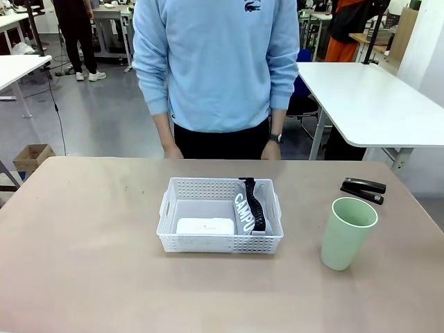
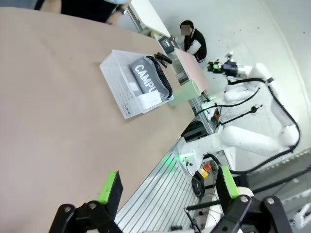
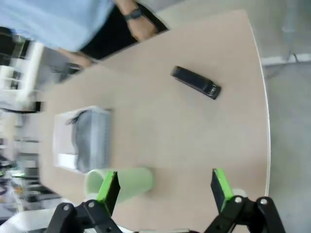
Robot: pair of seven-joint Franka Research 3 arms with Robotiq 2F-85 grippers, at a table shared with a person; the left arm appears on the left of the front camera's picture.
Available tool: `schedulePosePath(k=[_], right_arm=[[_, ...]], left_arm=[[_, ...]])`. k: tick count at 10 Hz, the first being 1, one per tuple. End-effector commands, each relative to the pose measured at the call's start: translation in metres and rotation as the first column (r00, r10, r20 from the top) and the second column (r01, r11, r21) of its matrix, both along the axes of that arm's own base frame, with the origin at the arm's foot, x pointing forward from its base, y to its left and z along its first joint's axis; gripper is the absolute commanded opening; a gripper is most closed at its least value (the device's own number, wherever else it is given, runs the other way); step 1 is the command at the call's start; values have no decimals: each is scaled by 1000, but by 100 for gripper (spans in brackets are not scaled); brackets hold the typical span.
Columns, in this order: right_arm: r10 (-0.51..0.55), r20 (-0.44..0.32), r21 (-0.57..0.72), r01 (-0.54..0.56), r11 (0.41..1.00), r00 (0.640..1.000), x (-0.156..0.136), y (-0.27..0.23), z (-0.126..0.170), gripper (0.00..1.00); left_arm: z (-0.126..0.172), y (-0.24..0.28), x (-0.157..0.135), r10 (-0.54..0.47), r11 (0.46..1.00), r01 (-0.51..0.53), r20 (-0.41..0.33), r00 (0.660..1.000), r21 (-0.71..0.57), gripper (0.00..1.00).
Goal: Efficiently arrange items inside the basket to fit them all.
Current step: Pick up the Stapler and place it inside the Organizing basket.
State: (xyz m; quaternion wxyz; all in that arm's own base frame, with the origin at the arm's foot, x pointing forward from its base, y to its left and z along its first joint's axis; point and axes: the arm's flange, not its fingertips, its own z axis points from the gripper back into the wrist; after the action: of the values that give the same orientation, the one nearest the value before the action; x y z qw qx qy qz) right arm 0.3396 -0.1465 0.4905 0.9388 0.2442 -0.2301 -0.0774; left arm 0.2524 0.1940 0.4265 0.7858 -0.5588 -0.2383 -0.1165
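The white lattice basket stands at the table's middle, also seen as the basket and the basket. Inside it lie a white box device at the front and a grey "CAMPUS" pouch with a black strap on the right; the pouch shows too. A pale green cup stands upright to the basket's right, the cup close below my right gripper. A black stapler lies behind it, the stapler ahead. My left gripper and right gripper are open, holding nothing.
A person in a light blue sweatshirt stands at the far edge, hands hanging by the table edge. A white table stands behind on the right. The other arm shows past the table's edge.
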Motion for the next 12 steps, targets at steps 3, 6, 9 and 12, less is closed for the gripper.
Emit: schedulePosePath(k=[3, 6, 9, 12], right_arm=[[-73, -241, -393, -29, 919, 968, 46, 109, -24, 100], [-52, -277, -435, -77, 897, 959, 88, 144, -34, 100], [-51, -253, -448, -70, 891, 966, 71, 150, -41, 100], [-34, -258, -435, -85, 897, 965, 78, 146, -41, 100]], left_arm=[[3, -1, -3, 3, 1000, -3, 5, 1000, -18, 100], [3, -1, -3, 3, 1000, -3, 5, 1000, -18, 100], [3, -1, -3, 3, 1000, -3, 5, 1000, -18, 100], [3, -1, -3, 3, 1000, -3, 5, 1000, -18, 100]])
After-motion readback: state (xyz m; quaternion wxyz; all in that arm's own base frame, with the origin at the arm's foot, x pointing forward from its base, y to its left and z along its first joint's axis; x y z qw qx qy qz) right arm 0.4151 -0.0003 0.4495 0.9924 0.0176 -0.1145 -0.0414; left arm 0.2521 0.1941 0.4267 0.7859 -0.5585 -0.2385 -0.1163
